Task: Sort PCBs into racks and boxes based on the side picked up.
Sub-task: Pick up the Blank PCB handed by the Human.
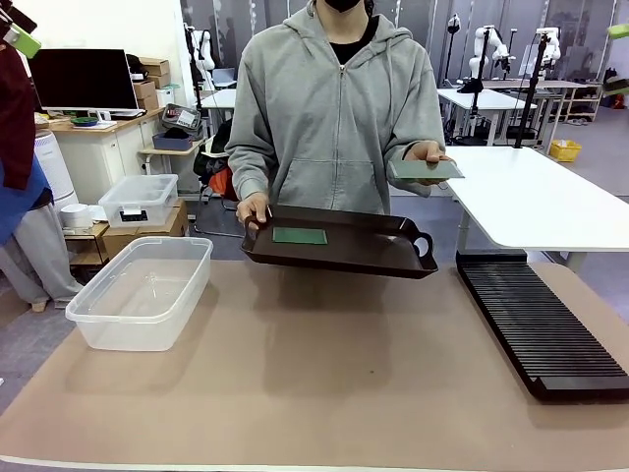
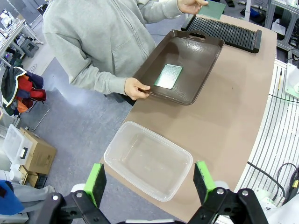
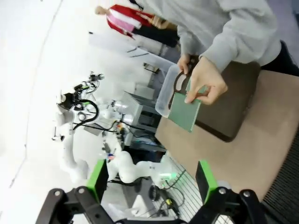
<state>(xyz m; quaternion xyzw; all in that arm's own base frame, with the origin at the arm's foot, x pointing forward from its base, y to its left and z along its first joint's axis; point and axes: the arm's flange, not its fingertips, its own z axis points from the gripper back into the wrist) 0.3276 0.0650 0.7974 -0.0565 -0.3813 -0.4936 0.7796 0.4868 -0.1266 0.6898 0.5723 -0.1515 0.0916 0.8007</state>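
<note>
Handover pending at the far edge of the brown table: two thin green rectangular circuit boards are offered by a person in a grey hooded top. One board is seen lying flat in the dark brown handled tray, which is gripped at its rim by one hand. The second board is held up in the other hand, beside the tray and beyond the far end of the long black slotted rack along the right edge. The large clear plastic tub is set empty at the left edge. The left gripper and the right gripper are shown with jaws spread, nothing between them. Neither board is judged sorted yet. A pick from tray or hand is called for next, the side taken deciding rack or tub.
</note>
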